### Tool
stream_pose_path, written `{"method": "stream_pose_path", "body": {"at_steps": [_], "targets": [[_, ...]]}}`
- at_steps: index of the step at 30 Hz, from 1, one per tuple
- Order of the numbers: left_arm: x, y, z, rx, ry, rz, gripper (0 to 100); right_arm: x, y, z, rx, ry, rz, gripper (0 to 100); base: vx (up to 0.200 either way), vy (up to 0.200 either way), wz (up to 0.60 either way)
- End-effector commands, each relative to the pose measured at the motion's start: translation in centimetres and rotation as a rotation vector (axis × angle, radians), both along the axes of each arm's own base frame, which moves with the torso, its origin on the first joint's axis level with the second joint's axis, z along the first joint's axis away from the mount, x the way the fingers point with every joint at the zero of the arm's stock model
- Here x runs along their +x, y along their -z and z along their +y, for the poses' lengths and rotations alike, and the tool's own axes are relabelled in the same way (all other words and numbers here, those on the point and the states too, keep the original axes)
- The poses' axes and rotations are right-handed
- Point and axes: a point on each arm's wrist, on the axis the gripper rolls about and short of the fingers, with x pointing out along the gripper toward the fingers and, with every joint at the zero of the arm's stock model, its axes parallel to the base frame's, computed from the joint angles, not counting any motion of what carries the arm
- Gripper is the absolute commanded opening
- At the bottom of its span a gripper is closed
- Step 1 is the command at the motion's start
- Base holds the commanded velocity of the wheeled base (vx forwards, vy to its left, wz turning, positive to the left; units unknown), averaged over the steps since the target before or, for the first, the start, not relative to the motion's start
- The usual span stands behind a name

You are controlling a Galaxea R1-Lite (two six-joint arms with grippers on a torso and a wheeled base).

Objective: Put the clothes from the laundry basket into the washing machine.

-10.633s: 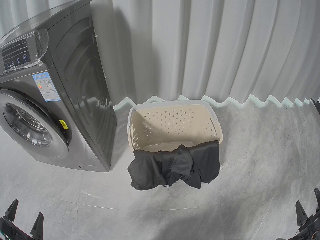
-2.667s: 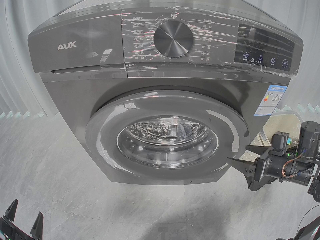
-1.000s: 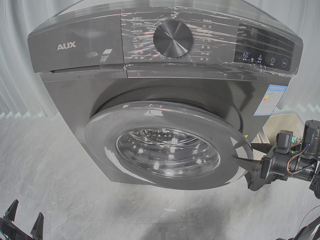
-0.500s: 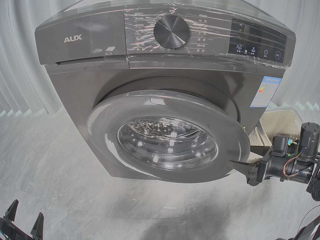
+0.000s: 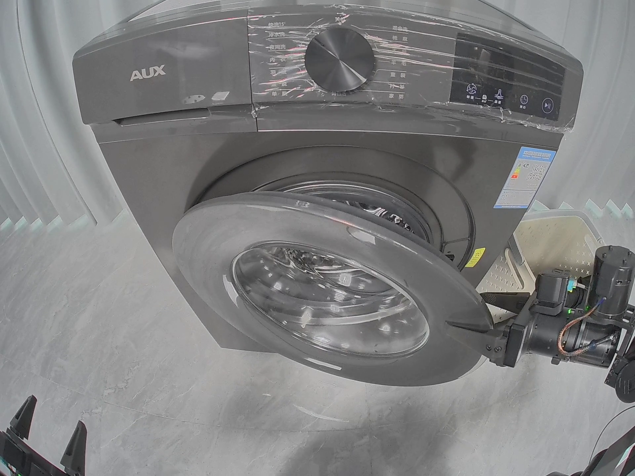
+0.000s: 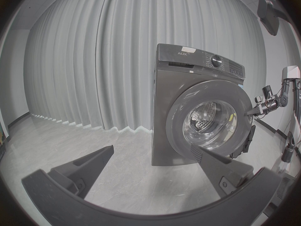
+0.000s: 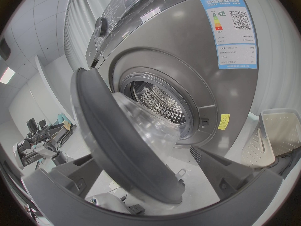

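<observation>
The washing machine (image 5: 172,166) is wearing brand lettering (image 5: 147,73) on its upper left drawer front (image 5: 198,61), and white program words (image 5: 397,67) are ringing the dial (image 5: 340,59), too small to make out. A blue-bordered energy label (image 5: 524,176) with a square code (image 5: 538,172) is sitting at the front's upper right corner, a yellow sticker (image 5: 474,257) just below.

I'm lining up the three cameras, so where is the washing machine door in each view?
Head view: door mid-picture, swung partly open.
Left wrist view: door farther off, on the washing machine's front.
Right wrist view: door close up, seen nearly edge-on, drum behind it.
Shared landmark: the round knob above the door.
</observation>
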Motion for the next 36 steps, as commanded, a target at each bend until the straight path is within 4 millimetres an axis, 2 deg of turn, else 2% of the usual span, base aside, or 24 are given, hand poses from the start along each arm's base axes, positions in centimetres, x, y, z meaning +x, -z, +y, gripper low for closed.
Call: {"method": "stream_pose_path", "body": {"at_steps": [1, 3, 11, 15, 21, 25, 29, 36], "targets": [[0.0, 0.4, 0.0, 0.001, 0.001, -0.003, 100, 1.3, 0.3, 0.7, -0.011, 0.008, 0.010, 100, -0.200, 0.000, 0.00], [0.0, 0.4, 0.0, 0.001, 0.001, -0.003, 100, 1.3, 0.5, 1.2, -0.015, -0.008, 0.021, 100, -0.200, 0.000, 0.00], [0.0, 0.4, 0.0, 0.001, 0.001, -0.003, 100, 0.4, 0.9, 2.0, -0.022, -0.037, 0.037, 100, 0.000, 0.000, 0.00], [0.0, 0.4, 0.0, 0.001, 0.001, -0.003, 100, -0.9, 1.3, 2.0, -0.019, -0.063, 0.063, 100, 0.000, 0.000, 0.00], [0.0, 0.4, 0.0, 0.001, 0.001, -0.003, 100, -0.2, 0.5, 2.1, -0.002, -0.048, 0.030, 100, 0.000, 0.000, 0.00], [0.0, 0.4, 0.0, 0.002, 0.001, -0.003, 100, 0.4, 0.2, 2.2, 0.012, -0.037, 0.001, 100, -0.200, 0.000, 0.00], [0.0, 0.4, 0.0, 0.001, 0.001, -0.003, 100, 0.9, 1.0, 2.6, -0.008, -0.002, 0.012, 100, -0.100, 0.000, 0.00], [0.0, 0.4, 0.0, 0.001, 0.001, -0.003, 100, 0.2, 1.7, 3.1, -0.015, -0.030, 0.025, 100, 0.000, 0.000, 0.00]]}}
